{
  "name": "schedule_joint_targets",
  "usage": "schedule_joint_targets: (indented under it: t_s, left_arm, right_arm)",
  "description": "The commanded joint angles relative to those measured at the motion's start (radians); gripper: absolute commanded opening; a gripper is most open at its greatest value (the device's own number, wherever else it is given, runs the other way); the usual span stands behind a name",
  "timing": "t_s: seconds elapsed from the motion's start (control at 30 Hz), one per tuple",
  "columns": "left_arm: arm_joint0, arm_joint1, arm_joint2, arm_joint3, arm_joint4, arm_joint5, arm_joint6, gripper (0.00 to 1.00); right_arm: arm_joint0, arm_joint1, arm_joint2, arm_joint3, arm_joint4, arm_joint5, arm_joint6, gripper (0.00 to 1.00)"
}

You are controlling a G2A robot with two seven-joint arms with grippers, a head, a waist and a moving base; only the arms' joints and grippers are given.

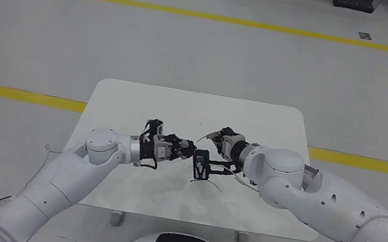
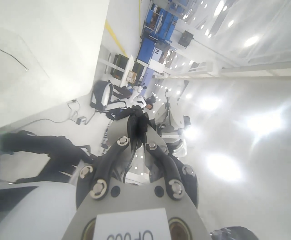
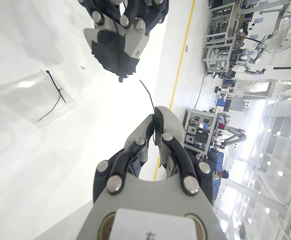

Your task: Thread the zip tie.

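Right pincer (image 3: 154, 118): squeezed shut on the thin black zip tie (image 3: 149, 95). I grip the strap a little way back from its pointed end, and a short bit of strap also shows on the inner side of my fingers.
Left pincer (image 3: 120, 73): squeezed shut too. A small black bit pokes out at its tip, and a thin black line runs back between its fingers. It looks like the head end of another tie.
Zip tie: up in the air between both pincers, not lying on the table. Its pointed end sticks out past my right fingertips, bends a little, and aims at the tip of my left one. The point is near that tip, with a small gap between them.
Both pincers: they face each other, tip to tip, over the middle of the white table (image 1: 256, 120), lifted off it.
Clear sheet (image 3: 22, 95): lies on the table, off to one side of my pincers.
Third tie (image 3: 53, 81): black and thin, resting on the clear sheet, well apart from the ones I hold.
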Motion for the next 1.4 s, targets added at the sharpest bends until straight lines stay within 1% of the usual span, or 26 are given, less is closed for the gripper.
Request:
schedule_joint_targets:
  t_s: [0.0, 0.03, 0.1, 0.2, 0.27, 0.33, 0.47, 0.57, 0.63, 0.7, 0.87, 1.03, 1.13, 1.3, 1.37]
  left_arm:
    - [0.034, 0.009, -0.021, -0.040, 0.026, -0.026, 0.025, 0.00]
    - [0.048, 0.013, -0.032, -0.053, 0.030, -0.034, 0.030, 0.00]
    - [0.072, 0.023, -0.052, -0.087, 0.068, -0.033, 0.041, 0.00]
    - [0.099, 0.034, -0.088, -0.130, 0.073, -0.017, 0.053, 0.00]
    - [0.119, 0.043, -0.118, -0.155, 0.070, -0.003, 0.047, 0.00]
    - [0.130, 0.052, -0.146, -0.178, 0.083, 0.023, 0.042, 0.00]
    - [0.146, 0.065, -0.191, -0.213, 0.097, 0.057, 0.031, 0.00]
    - [0.150, 0.070, -0.203, -0.224, 0.100, 0.098, 0.025, 0.00]
    - [0.145, 0.072, -0.202, -0.231, 0.102, 0.122, 0.019, 0.00]
    - [0.139, 0.071, -0.198, -0.231, 0.092, 0.142, 0.014, 0.00]
    - [0.109, 0.066, -0.179, -0.221, 0.071, 0.183, 0.016, 0.00]
    - [0.074, 0.059, -0.149, -0.195, 0.031, 0.187, 0.016, 0.00]
    - [0.057, 0.057, -0.135, -0.184, 0.031, 0.187, 0.023, 0.00]
    - [0.045, 0.058, -0.125, -0.168, 0.032, 0.187, 0.028, 0.00]
    - [0.045, 0.060, -0.126, -0.165, 0.031, 0.187, 0.028, 0.00]
  right_arm:
    - [0.000, 0.000, 0.000, 0.000, 0.000, 0.000, 0.000, 0.00]
    - [0.000, 0.000, 0.000, 0.000, 0.000, 0.000, 0.000, 0.00]
    - [0.000, 0.000, 0.000, 0.000, 0.000, 0.000, 0.000, 0.00]
    - [0.000, 0.000, 0.000, 0.000, 0.000, 0.000, 0.000, 0.00]
    - [0.000, 0.000, 0.000, 0.000, 0.000, 0.000, 0.000, 0.00]
    - [0.000, 0.000, 0.000, 0.000, 0.000, 0.000, 0.000, 0.00]
    - [0.000, 0.000, 0.000, 0.000, 0.000, 0.000, 0.000, 0.00]
    - [0.000, 0.000, 0.000, 0.000, 0.000, 0.000, 0.000, 0.00]
    - [-0.001, -0.001, 0.003, 0.001, 0.000, 0.000, -0.008, 0.00]
    - [0.007, -0.003, 0.000, -0.005, 0.000, 0.000, 0.009, 0.00]
    - [0.021, -0.009, 0.000, -0.026, 0.000, 0.000, 0.038, 0.00]
    - [0.027, -0.015, 0.000, -0.051, 0.000, 0.000, 0.073, 0.00]
    - [0.026, -0.019, 0.000, -0.058, 0.000, 0.000, 0.091, 0.00]
    - [0.023, -0.021, 0.000, -0.052, 0.000, 0.000, 0.095, 0.00]
    - [0.022, -0.021, 0.000, -0.045, 0.000, 0.000, 0.067, 0.00]
